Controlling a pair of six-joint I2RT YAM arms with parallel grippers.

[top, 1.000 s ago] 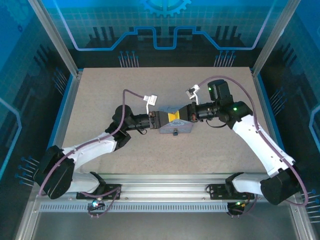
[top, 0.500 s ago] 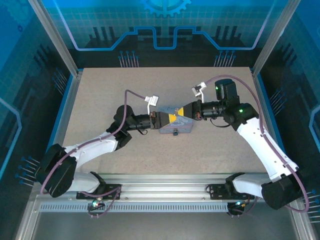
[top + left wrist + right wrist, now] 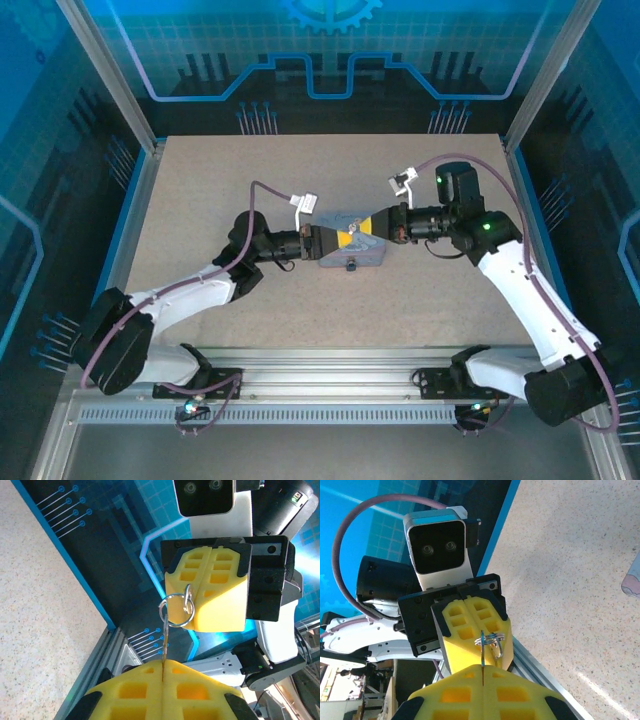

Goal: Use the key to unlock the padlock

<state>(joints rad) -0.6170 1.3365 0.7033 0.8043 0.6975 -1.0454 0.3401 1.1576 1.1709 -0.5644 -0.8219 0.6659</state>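
- The left hand [image 3: 322, 241] and the right hand [image 3: 379, 227] are meeting tip to tip above the middle of the table [image 3: 200, 190], both hanging over the pastel tin [image 3: 368, 256].
- The key [image 3: 163, 647] is hanging in the air between them, clear of the table. In the left wrist view its thin blade is running from the key ring [image 3: 176, 611] down into the seam of the left hand's yellow fingers [image 3: 135, 687], which are pressing together on it.
- In the right wrist view a thin blade is likewise disappearing into the seam of the right hand's fingers [image 3: 455, 692], so that hand is clamping on the key too. I cannot tell whether one blade or two are hanging from the ring.
- The padlock [image 3: 351, 266] is sitting at the tin's near edge, below the hands and apart from the key. It is too small to tell whether its shackle is closed.
- Judging from this, the key is already picked up and the two hands are sharing it, probably to re-grip it.
- Everything at the lock itself appears to be waiting: one hand letting go, the blade being aimed at the keyhole, pushed in and turned, and the shackle coming free.
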